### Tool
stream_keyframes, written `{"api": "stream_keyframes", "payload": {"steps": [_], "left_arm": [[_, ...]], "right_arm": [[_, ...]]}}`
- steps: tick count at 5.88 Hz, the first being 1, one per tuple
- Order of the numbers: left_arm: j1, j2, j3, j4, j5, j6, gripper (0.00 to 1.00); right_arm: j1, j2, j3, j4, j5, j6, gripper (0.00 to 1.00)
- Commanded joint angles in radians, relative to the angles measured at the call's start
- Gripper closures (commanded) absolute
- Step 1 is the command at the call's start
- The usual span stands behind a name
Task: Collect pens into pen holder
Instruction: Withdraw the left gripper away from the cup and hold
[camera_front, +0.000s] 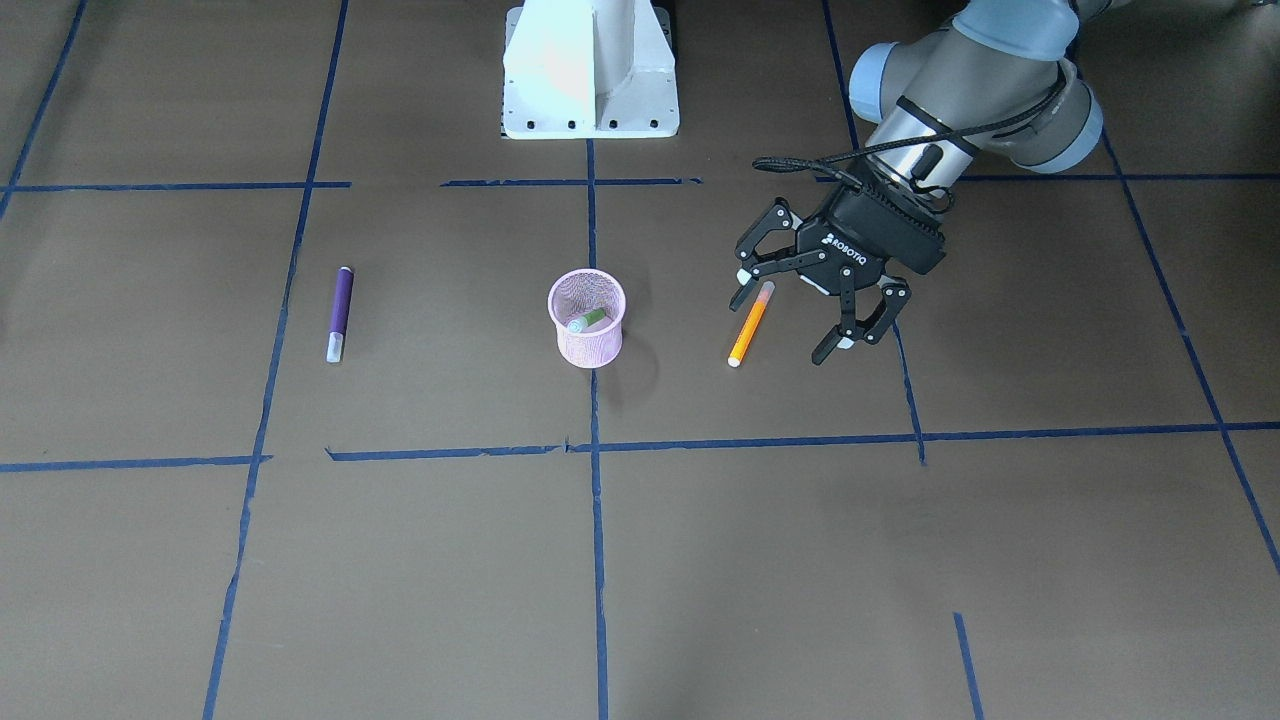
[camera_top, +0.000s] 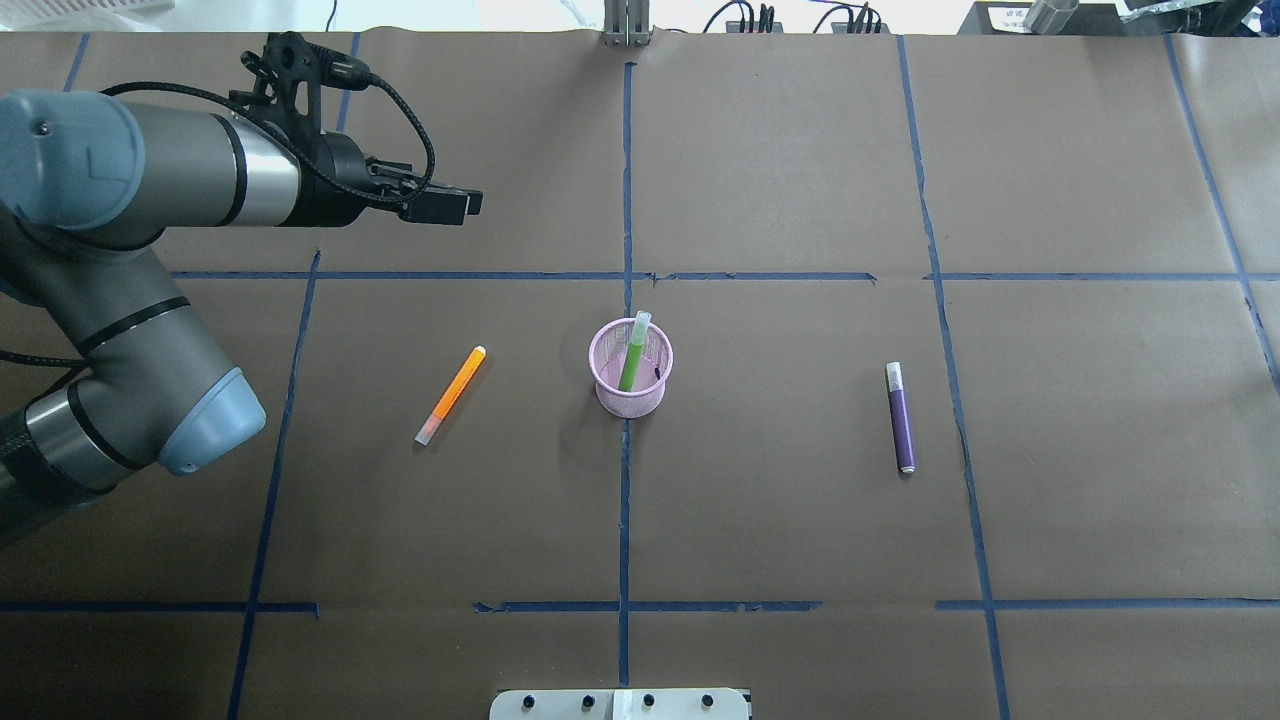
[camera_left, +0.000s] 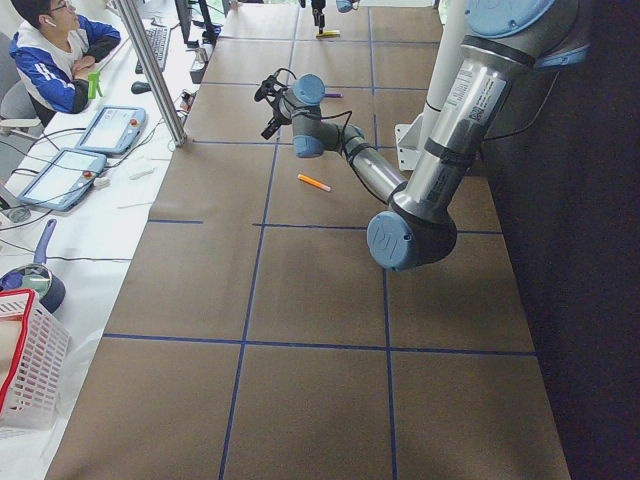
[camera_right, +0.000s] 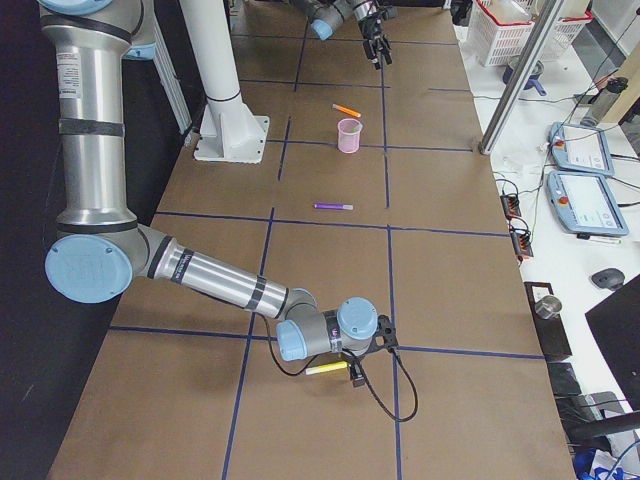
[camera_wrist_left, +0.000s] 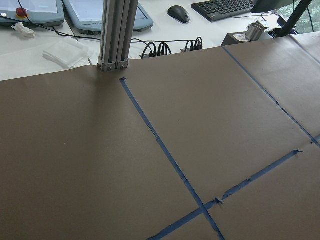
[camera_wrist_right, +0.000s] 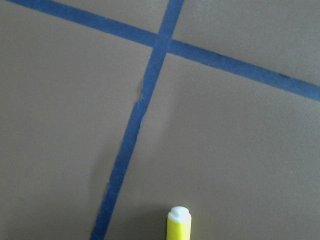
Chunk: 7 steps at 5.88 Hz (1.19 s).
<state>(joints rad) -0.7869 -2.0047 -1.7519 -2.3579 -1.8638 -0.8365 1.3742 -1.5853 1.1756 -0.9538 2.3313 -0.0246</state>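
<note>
Brown paper covers the table (camera_top: 780, 520), and strips of blue tape (camera_top: 625, 500) mark it into big squares. Near the middle, on a tape line, stands a pink mesh cup (camera_top: 630, 398). The green pen (camera_top: 631, 362) is inside it, leaning, with its pale cap up and sticking out above the rim.

The orange pen (camera_top: 452, 393) lies flat on the table on the robot's left side of the cup, at a slant, with its pale cap end nearer the robot. The purple pen (camera_top: 899, 420) lies flat on the right side, well apart from the cup, its cap pointing away from the robot.

The left tool (camera_front: 790, 325) hangs above the table on the orange pen's side. Its fingers are spread wide with nothing between them, and it touches no pen.

The right tool (camera_right: 357, 370) shows only in the two side views, low over the table's end and far from the cup. A yellow marker (camera_right: 326, 368) lies just beside it. I cannot tell whether its fingers are apart or together.
</note>
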Motion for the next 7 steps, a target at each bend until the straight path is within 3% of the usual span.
{"api": "stream_keyframes", "payload": {"steps": [1, 4, 7], "left_arm": [[0.000, 0.003, 0.002, 0.000, 0.000, 0.002, 0.00], [-0.002, 0.003, 0.005, 0.000, 0.002, 0.022, 0.00], [0.000, 0.003, 0.008, 0.000, 0.002, 0.022, 0.00]], "right_arm": [[-0.009, 0.002, -0.001, -0.002, -0.001, 0.002, 0.24], [-0.024, 0.008, -0.002, -0.009, -0.010, 0.003, 0.29], [-0.026, 0.007, -0.008, -0.013, -0.009, 0.005, 0.78]]}}
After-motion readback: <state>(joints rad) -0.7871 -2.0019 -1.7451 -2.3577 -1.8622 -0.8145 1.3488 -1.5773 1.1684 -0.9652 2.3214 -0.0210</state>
